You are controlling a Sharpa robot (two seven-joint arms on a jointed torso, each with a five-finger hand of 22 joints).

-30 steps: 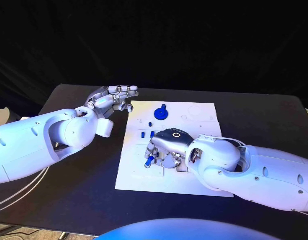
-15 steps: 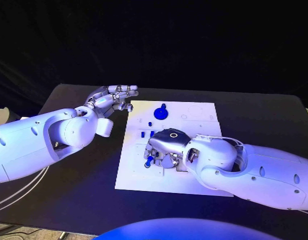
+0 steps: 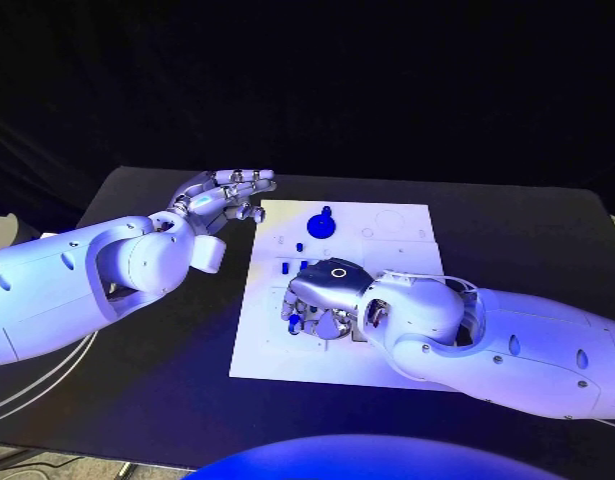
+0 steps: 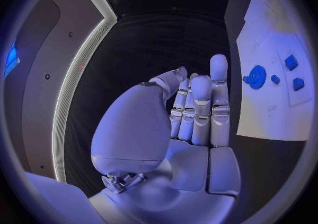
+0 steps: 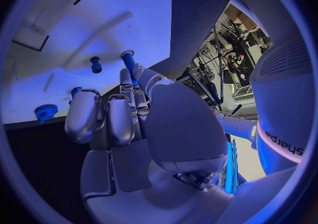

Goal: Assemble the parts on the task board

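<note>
Right hand (image 3: 329,295) pinches a blue peg (image 5: 127,63) over the task board (image 3: 394,225) near its left edge, insertion step; next needs pressing into its hole and letting go. Left hand (image 3: 221,200) empty, fingers loosely together, off the board's far-left corner.

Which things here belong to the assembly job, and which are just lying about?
Job:
- task board
- blue gear
- blue peg pinched by the right robot hand
- small blue pieces

Lying about:
- black table
- left robot hand, empty beside the board
</note>
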